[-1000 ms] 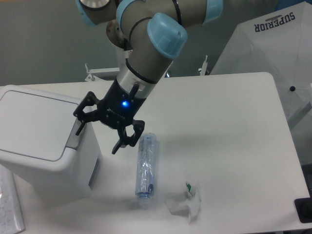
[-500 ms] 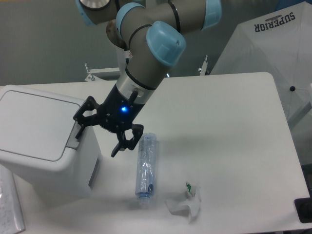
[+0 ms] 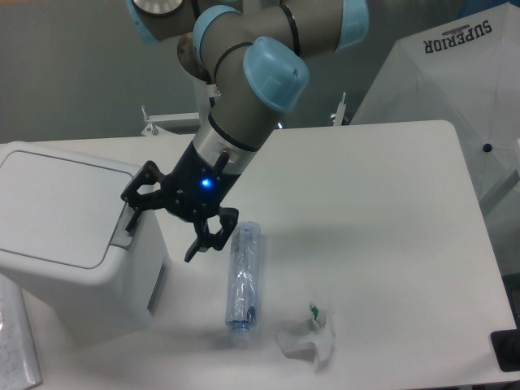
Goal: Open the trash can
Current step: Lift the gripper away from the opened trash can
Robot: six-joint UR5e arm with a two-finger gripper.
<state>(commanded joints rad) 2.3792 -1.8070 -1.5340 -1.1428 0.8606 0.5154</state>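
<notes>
The trash can (image 3: 69,236) is a large white boxy bin at the left of the table, with its flat lid (image 3: 57,203) lying closed. A grey push tab (image 3: 123,231) sits on its right rim. My gripper (image 3: 161,238) is open, with black fingers spread. One fingertip (image 3: 130,221) is at the grey tab, and I cannot tell if it touches. The other fingertip (image 3: 192,253) hangs to the right of the bin, above the table.
A clear crushed plastic bottle (image 3: 241,276) lies just right of my gripper. A crumpled white wrapper (image 3: 310,340) lies near the front edge. A white umbrella-like cover (image 3: 455,89) stands at the back right. Paper (image 3: 16,345) lies at the front left.
My gripper shifted slightly left and down toward the bin's right rim in the first half second, then held still. The lid has not moved.
</notes>
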